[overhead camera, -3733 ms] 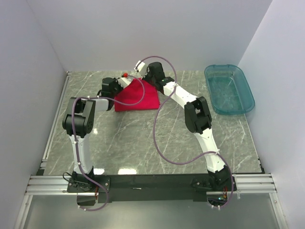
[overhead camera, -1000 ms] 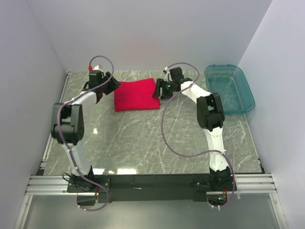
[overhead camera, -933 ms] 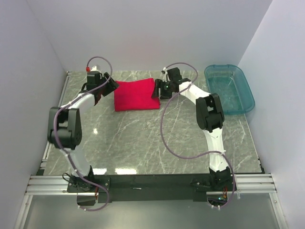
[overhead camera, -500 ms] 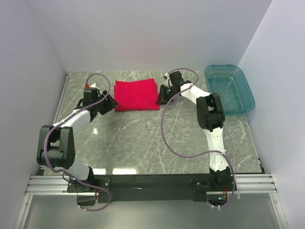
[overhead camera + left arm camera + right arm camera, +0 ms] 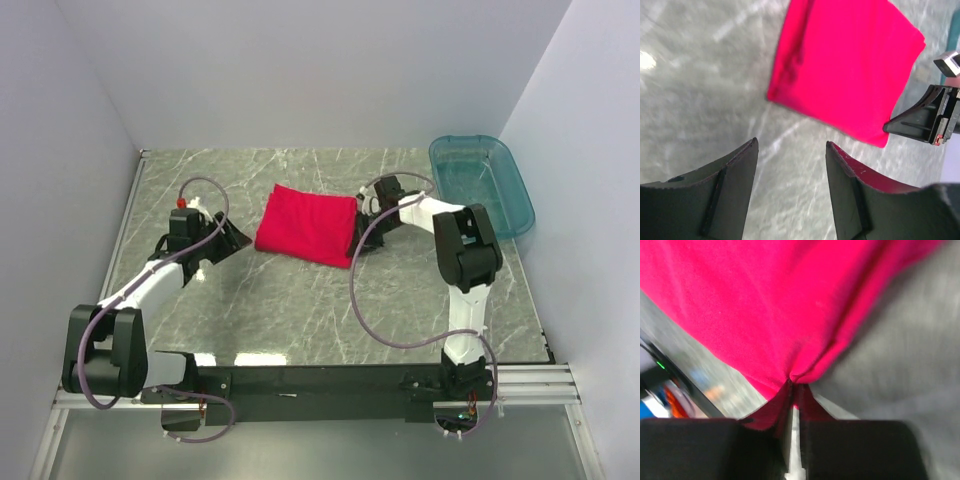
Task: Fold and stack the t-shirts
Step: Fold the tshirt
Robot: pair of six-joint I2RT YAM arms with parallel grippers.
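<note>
Right end effector (image 5: 792,389) is pinched on the folded red t-shirt (image 5: 308,226) at its right edge, while the left end effector (image 5: 790,150) sits open just left of it.

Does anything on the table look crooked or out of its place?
Yes. The folded red t-shirt lies askew, its edges slanted against the table edges. The right claw pinches its right edge, bunching the cloth there.
</note>
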